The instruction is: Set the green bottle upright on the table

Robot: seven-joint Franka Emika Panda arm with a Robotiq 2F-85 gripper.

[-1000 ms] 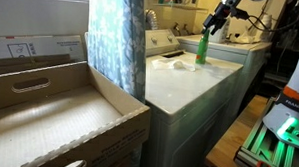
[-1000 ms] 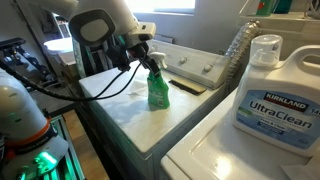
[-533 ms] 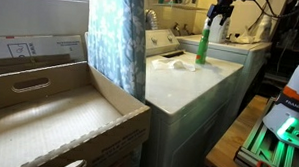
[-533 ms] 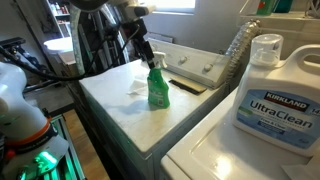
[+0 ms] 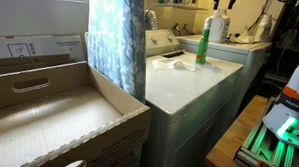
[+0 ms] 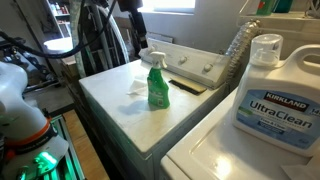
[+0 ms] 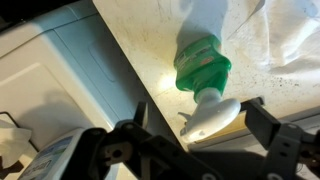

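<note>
The green bottle (image 5: 203, 45) stands upright on the glossy white appliance top (image 5: 184, 87), near its back edge. It also shows in an exterior view (image 6: 157, 88), with a pale spray top. My gripper (image 6: 134, 20) is open and hangs above the bottle, apart from it. It is barely visible at the top edge of an exterior view (image 5: 218, 2). In the wrist view my open fingers (image 7: 197, 112) frame the bottle (image 7: 203, 62) from above, with the white top (image 7: 150, 40) below it.
A large white UltraClean jug (image 6: 272, 85) stands on the neighbouring unit. A crumpled white sheet (image 6: 137, 86) lies beside the bottle. A brown cardboard box (image 5: 48, 110) and a patterned curtain (image 5: 116, 37) are in the foreground of an exterior view. The appliance's control panel (image 6: 200, 66) is behind the bottle.
My gripper has risen up and away. The bottle has stayed upright in the same spot.
</note>
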